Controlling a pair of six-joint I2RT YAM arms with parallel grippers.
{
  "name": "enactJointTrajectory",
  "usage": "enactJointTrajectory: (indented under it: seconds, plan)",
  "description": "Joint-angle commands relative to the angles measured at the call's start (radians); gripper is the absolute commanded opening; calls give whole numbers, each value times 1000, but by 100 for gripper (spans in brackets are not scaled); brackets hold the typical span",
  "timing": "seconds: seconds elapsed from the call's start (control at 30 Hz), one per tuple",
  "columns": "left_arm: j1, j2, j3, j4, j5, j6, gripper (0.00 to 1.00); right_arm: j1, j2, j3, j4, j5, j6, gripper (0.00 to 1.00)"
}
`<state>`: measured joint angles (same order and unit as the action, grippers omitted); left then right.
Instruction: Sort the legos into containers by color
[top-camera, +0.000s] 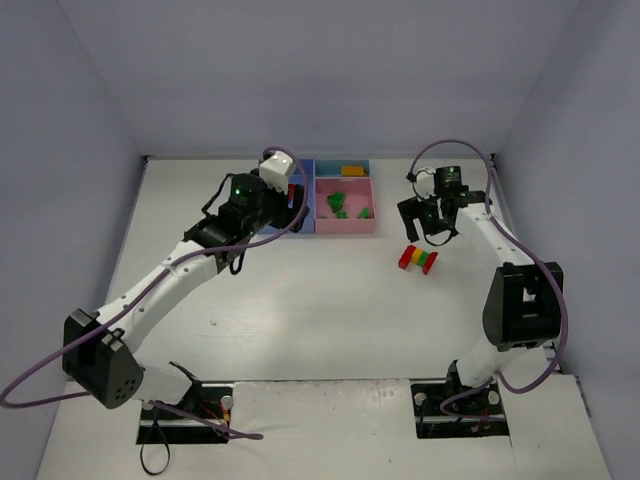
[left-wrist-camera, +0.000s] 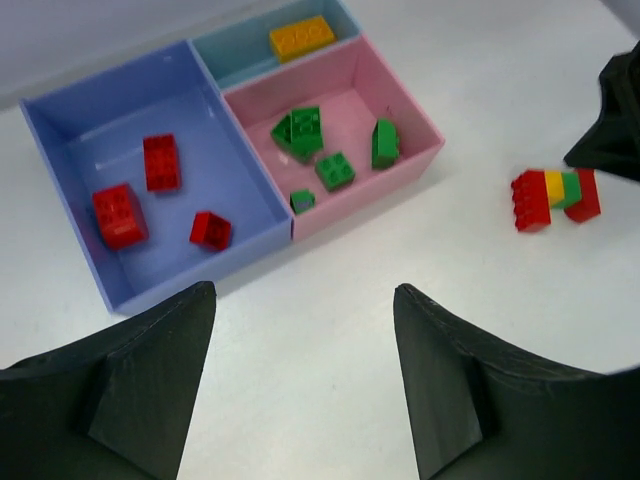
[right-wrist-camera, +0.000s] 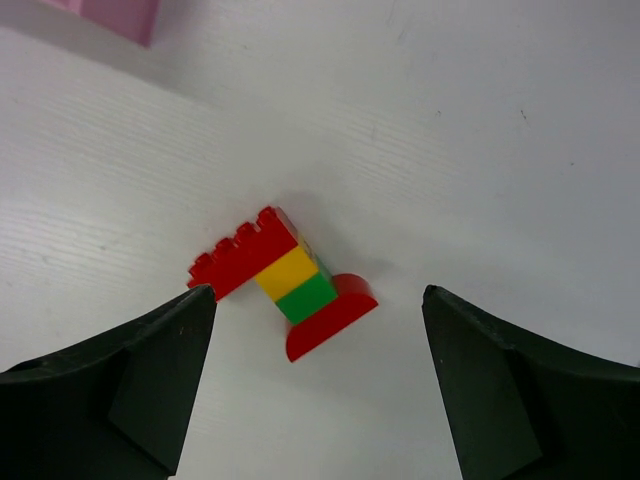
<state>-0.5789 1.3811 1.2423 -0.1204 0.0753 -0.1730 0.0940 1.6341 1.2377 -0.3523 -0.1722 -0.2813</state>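
A joined stack of legos (right-wrist-camera: 285, 282), red, yellow, green and red, lies on its side on the white table (top-camera: 418, 259) (left-wrist-camera: 555, 197). My right gripper (right-wrist-camera: 318, 292) hovers over it, open, with a finger on either side and apart from it. In the containers, the blue tray (left-wrist-camera: 100, 140) holds three red bricks (left-wrist-camera: 160, 161). The pink tray (left-wrist-camera: 350, 110) holds several green bricks (left-wrist-camera: 300, 130), and the teal tray (left-wrist-camera: 235, 50) holds a yellow brick (left-wrist-camera: 301, 36). My left gripper (left-wrist-camera: 302, 290) stands open and empty just in front of the blue tray.
The trays sit joined together at the table's far middle (top-camera: 345, 222). Grey walls (top-camera: 90, 150) close in the table on three sides. Purple cables (top-camera: 450, 145) loop off both arms. The right gripper's black body (left-wrist-camera: 615, 110) shows beside the stack.
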Motion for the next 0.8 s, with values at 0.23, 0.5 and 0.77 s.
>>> enactJointTrajectory:
  seconds: [0.23,0.5,0.77]
  plan:
    - [-7,-178,-174,-55,-3,-39,65,-48,33,-37,-27,-79,-326,68]
    - [-7,-240,-221,-62,0,-49,65,-24,81,-84,16,-110,-351,67]
    - [-7,-272,-264,-68,1,-65,65,12,112,-132,53,-135,-357,67]
